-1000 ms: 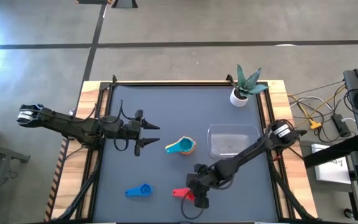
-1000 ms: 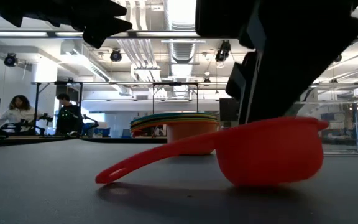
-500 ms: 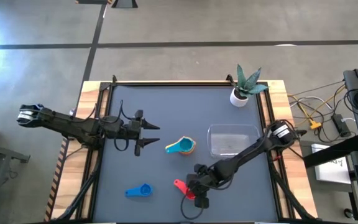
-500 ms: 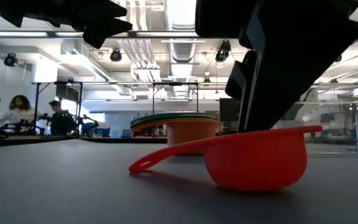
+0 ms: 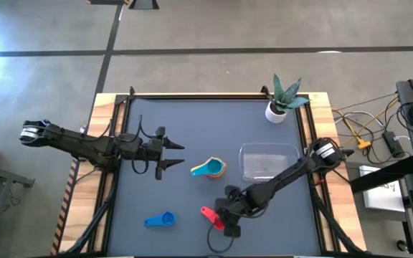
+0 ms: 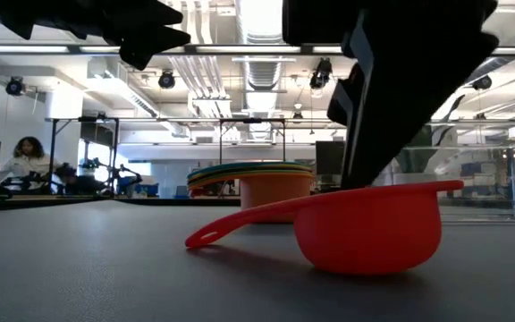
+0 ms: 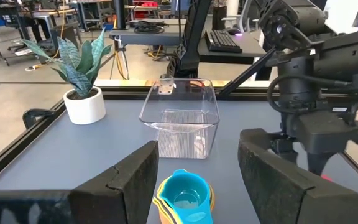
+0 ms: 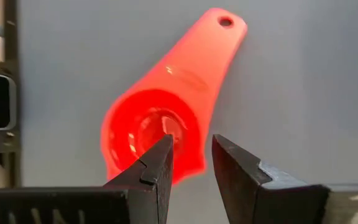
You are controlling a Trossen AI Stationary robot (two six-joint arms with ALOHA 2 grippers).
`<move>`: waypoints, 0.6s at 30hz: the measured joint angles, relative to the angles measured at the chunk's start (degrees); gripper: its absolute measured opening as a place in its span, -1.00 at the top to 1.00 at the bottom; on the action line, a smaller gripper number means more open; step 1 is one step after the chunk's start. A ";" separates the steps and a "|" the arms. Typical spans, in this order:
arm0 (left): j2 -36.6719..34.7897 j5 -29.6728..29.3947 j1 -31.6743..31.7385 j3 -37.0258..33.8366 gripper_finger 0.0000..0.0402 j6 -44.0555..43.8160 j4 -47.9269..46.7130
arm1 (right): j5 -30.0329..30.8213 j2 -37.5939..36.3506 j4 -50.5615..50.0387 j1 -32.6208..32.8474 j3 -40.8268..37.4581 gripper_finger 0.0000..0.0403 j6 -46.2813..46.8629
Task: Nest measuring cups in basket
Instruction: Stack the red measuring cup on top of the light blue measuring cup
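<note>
Red measuring cup point(image 8: 160, 124) rim between right gripper point(image 8: 191, 163) jaws.

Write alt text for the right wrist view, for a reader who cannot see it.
The right claw closes on the rim of a red measuring cup sitting on the dark grey table, one finger inside the bowl and the other outside it. The cup's flat handle, with a small hole at its tip, points away from the claw.

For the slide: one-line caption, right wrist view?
Right gripper closing over rim of red measuring cup on the grey table.
</note>
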 joint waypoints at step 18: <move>0.08 0.02 0.00 0.00 -0.01 0.00 0.00 | -0.07 0.20 3.52 -0.90 -3.01 0.50 -0.08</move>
